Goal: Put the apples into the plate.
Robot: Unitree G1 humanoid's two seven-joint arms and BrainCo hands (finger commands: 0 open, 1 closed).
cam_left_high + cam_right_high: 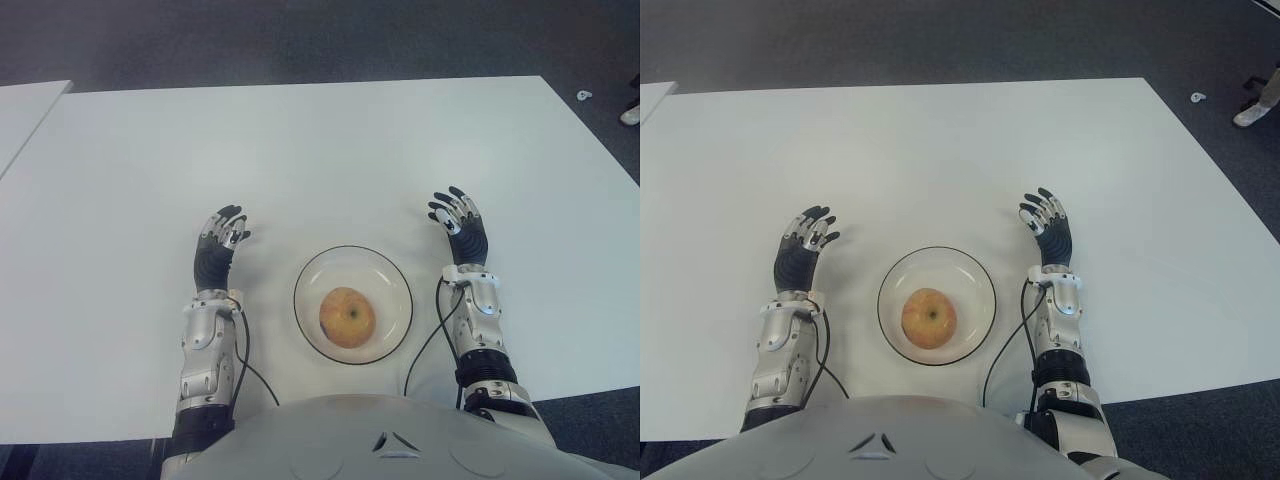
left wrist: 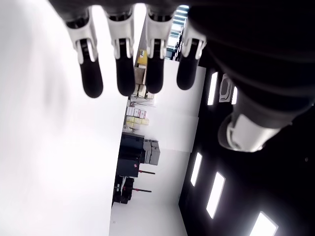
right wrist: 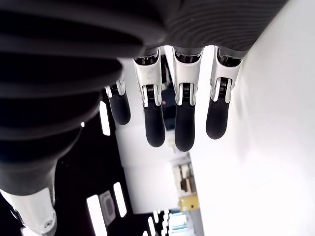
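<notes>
The apple (image 1: 347, 317) lies in the clear plate (image 1: 392, 278) on the white table (image 1: 300, 150), close to the robot's body and between the two hands. The left hand (image 1: 217, 250) shows left of the plate, fingers (image 2: 92, 78) spread and holding nothing. The right hand (image 1: 459, 228) shows right of the plate and slightly farther out, its fingers (image 3: 183, 129) likewise extended and empty. Nothing lies between either hand and the plate
</notes>
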